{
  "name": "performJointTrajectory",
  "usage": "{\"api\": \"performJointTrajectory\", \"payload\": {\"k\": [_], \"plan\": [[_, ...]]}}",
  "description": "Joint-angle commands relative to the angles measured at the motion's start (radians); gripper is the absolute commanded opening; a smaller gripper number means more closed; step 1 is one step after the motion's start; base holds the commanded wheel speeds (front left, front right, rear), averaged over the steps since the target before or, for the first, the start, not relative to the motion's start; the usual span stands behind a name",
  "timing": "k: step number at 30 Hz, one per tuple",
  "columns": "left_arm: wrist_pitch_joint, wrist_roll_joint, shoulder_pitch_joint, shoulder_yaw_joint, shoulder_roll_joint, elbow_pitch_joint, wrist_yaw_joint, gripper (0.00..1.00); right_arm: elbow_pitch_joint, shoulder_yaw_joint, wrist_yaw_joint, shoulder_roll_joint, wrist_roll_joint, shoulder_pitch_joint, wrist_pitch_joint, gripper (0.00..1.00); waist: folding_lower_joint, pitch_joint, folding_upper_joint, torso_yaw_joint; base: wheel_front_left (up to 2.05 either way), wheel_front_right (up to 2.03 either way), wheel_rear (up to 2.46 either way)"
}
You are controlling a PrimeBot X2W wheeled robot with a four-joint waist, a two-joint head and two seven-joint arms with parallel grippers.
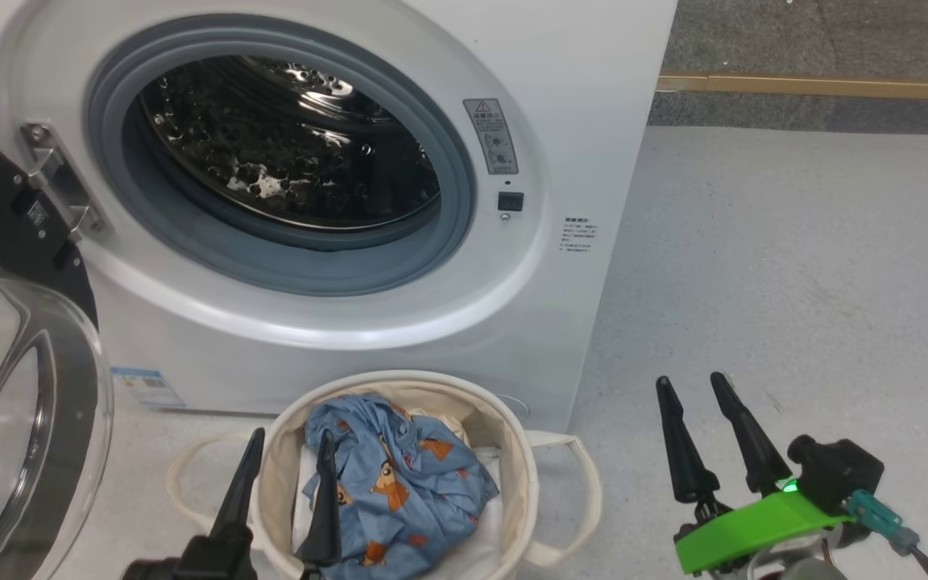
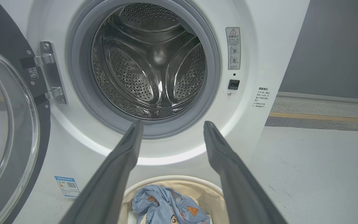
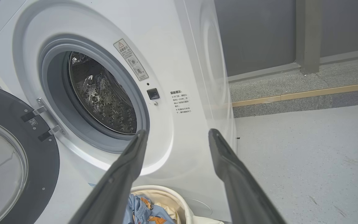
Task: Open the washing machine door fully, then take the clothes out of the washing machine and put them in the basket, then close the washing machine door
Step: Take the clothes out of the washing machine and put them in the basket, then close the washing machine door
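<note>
Drum first: the perforated steel drum point(image 2: 149, 62) of the big white front-loading washing machine point(image 1: 593, 80) looks bare to me in the left wrist view, right down to the grey gasket, though its lowest front lip is hidden from me. The large round door with the glossy black rim and clear domed glass point(image 1: 21, 387) stands swung wide on its metal hinge point(image 2: 50, 73), off to the machine's left side, so I count the opening step as done.

The round cream canvas basket point(image 1: 504, 427) sits on the floor just in front of the machine, below the drum mouth. In it lies the soft blue garment with orange-brown animal prints point(image 1: 399, 475), bunched on top of paler cloth; I cannot tell whether that pale cloth is the other garment. On that evidence I judge the unloading finished or very nearly so.

Both sets of jaws are spread as wide as they go and have hold of nothing. The left jaws hang over the near rim of the basket, pointing toward the drum opening. The right jaws hover over the bare grey floor point(image 1: 794, 282), well apart from the basket's right handle.

What is left, as I read it, is closing the door, and the left jaws are the nearer to it.
</note>
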Motion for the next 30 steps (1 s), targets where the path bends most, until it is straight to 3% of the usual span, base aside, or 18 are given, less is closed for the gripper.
{"api": "performJointTrajectory", "payload": {"k": [1, 30], "plan": [[-0.005, 0.002, -0.014, 0.028, -0.006, -0.028, 0.002, 1.0, -0.03, 0.023, 0.001, 0.0, -0.008, -0.021, -0.005, 1.0, 0.0001, 0.002, -0.0001, -0.001, 0.0, 0.0, 0.0], [-0.005, -0.029, -0.032, 0.011, -0.006, 0.004, 0.012, 1.0, -0.027, 0.006, 0.001, 0.0, -0.011, -0.035, -0.005, 1.0, 0.0001, 0.015, -0.0001, -0.014, 0.0, 0.0, 0.0]]}}
